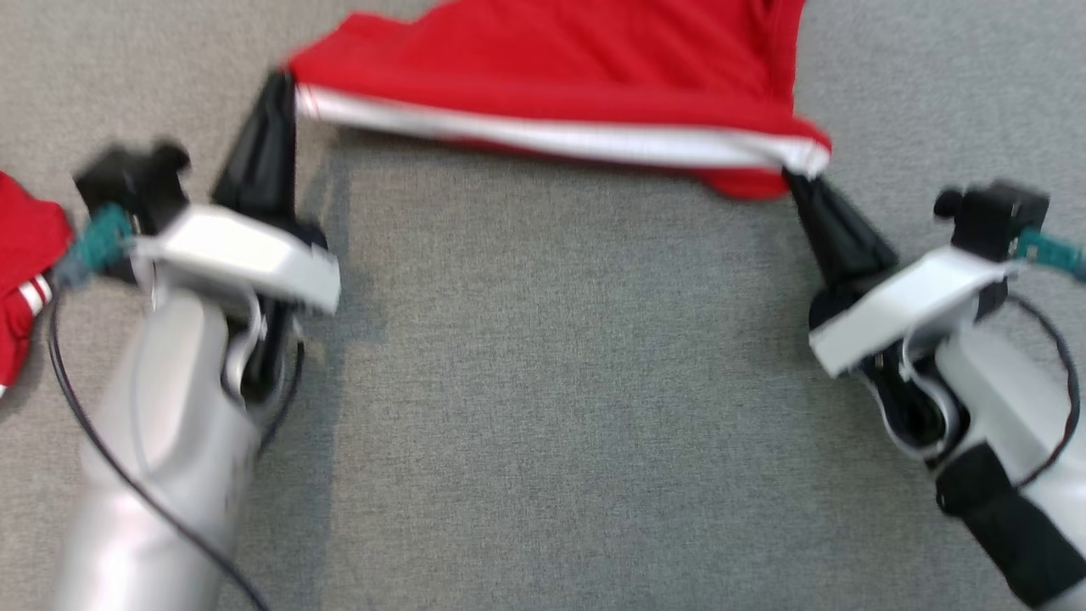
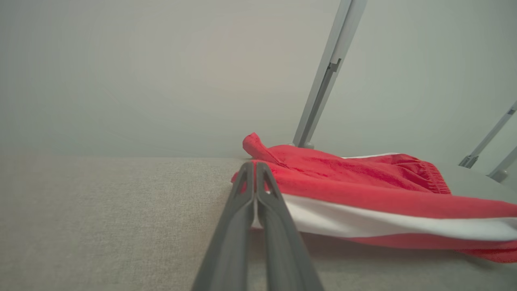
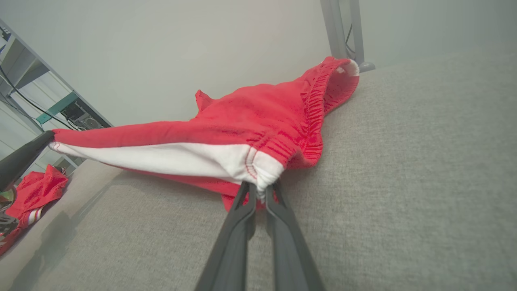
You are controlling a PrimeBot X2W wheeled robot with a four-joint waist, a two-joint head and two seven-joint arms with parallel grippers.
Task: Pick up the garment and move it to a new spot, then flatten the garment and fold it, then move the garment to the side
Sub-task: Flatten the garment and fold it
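Observation:
The garment (image 1: 560, 76) is a pair of red shorts with a white stripe, stretched across the far part of the grey surface. My left gripper (image 1: 284, 85) is shut on its left corner, and the near edge hangs lifted between both arms. My right gripper (image 1: 797, 178) is shut on the right corner by the elastic waistband. In the left wrist view the fingers (image 2: 255, 167) pinch the red and white edge of the garment (image 2: 363, 194). In the right wrist view the right gripper (image 3: 260, 188) clamps the bunched white stripe of the garment (image 3: 258, 121).
Another red piece of clothing (image 1: 21, 271) with white stripes lies at the left edge of the grey fabric surface (image 1: 577, 407). Metal frame posts (image 2: 323, 81) stand behind the surface against a pale wall. Shelving (image 3: 24, 81) stands off to one side.

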